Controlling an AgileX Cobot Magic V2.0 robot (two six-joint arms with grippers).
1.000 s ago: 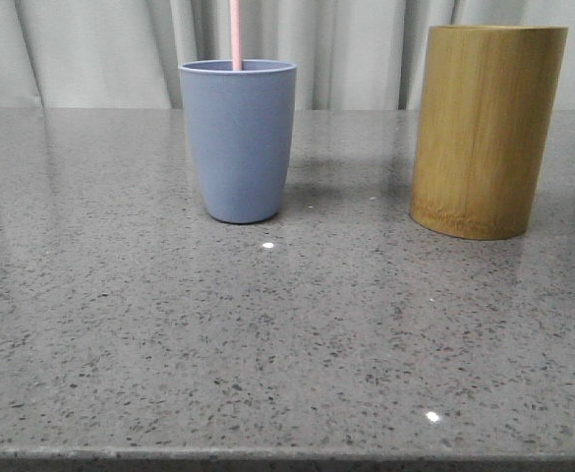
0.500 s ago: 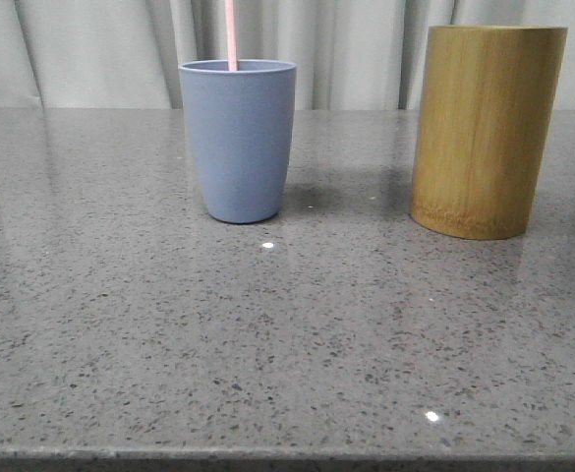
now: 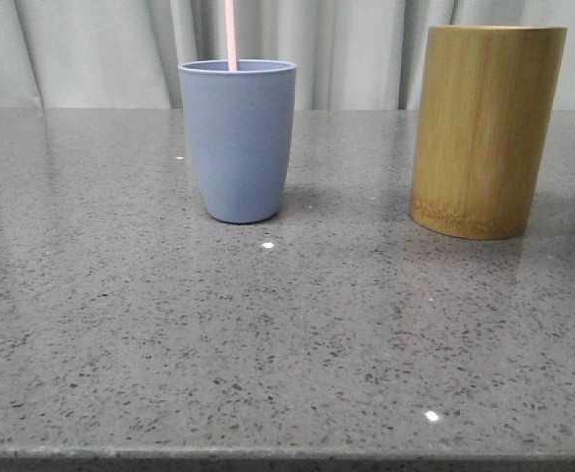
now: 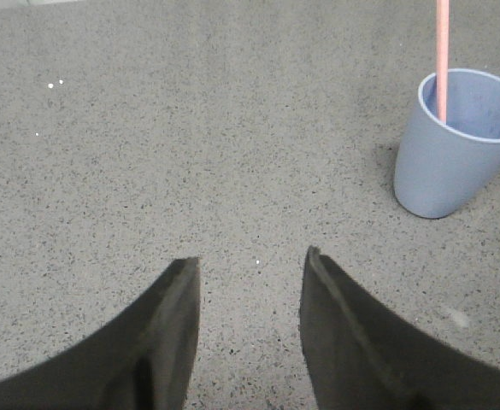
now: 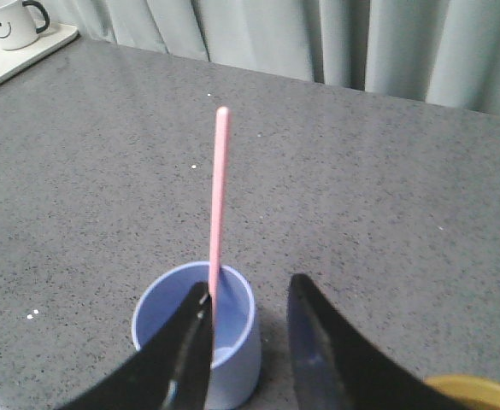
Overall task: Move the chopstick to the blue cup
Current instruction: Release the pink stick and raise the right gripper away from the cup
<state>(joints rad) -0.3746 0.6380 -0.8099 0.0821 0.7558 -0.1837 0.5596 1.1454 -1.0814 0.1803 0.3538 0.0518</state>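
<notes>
The blue cup (image 3: 238, 143) stands upright on the grey stone table, left of centre. One pale pink chopstick (image 3: 231, 34) stands in it, its top past the frame edge. No gripper shows in the front view. In the right wrist view my right gripper (image 5: 250, 284) hangs open just above the cup (image 5: 232, 318), and the chopstick (image 5: 220, 196) rises close beside one fingertip, unclamped. In the left wrist view my left gripper (image 4: 252, 256) is open over bare table, with the cup (image 4: 450, 162) and chopstick (image 4: 442, 51) well off to one side.
A taller tan bamboo cylinder (image 3: 486, 128) stands right of the blue cup; its rim (image 5: 480, 395) shows in the right wrist view. A white smiley mug (image 5: 6, 21) sits on a pale tray (image 5: 32, 49) far off. Curtains hang behind the table.
The chopstick's upper part has shifted slightly left in the cup and now stays still. The shadow on the table between the cup and the bamboo cylinder has faded.
</notes>
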